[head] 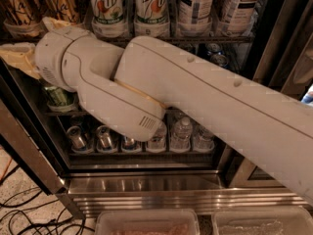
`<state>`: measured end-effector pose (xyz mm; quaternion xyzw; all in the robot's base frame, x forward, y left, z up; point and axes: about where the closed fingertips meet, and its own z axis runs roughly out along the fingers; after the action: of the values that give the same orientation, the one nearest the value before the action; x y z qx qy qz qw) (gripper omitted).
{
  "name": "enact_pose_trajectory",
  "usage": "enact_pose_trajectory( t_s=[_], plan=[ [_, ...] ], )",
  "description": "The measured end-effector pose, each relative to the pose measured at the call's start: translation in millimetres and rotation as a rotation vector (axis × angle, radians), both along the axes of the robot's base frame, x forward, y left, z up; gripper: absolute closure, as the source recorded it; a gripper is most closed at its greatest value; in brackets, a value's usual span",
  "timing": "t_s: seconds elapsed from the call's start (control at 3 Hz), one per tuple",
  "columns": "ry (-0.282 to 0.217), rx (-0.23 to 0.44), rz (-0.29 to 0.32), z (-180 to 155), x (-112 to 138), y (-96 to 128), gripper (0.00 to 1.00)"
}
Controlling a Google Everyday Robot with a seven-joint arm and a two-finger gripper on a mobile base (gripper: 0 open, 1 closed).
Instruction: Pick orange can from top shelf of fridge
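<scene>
Reaching into the fridge (146,186) from the right, the robot's big white arm (205,97) crosses most of the view, w/ its wrist joint at upper left. Tool (22,57) is at the far left, cream-coloured, just under the left end of the top shelf (210,39); can't tell if it's wide or narrow, since the wrist hides most of it. It holds nothing I can make out.

Orange can (61,1) stands upright on the top shelf just above the wrist, w/ a second orange can (17,6) beside it to the left. Whether the tool touches either: can't tell.

Right of them on the same shelf:
- two 7up cans (105,9)
- two white-and-dark tall cans (195,6)

Lower down, a green can (57,96) shows under the wrist. On the bottom rack are short cans (78,137) at left and water bottles (182,131) at right. Cables (29,214) lie on the floor at lower left, and clear plastic bins (146,223) sit along the bottom edge.
</scene>
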<state>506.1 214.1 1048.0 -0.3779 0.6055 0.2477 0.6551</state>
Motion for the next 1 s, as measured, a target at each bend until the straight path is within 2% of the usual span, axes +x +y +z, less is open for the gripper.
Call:
enact_pose_trajectory(
  t_s=[0.67, 1.0],
  plan=[
    [0.012, -0.007, -0.034, -6, 17, -14, 0.19],
    [0.002, -0.011, -0.036, -6, 27, -15, 0.19]
  ],
)
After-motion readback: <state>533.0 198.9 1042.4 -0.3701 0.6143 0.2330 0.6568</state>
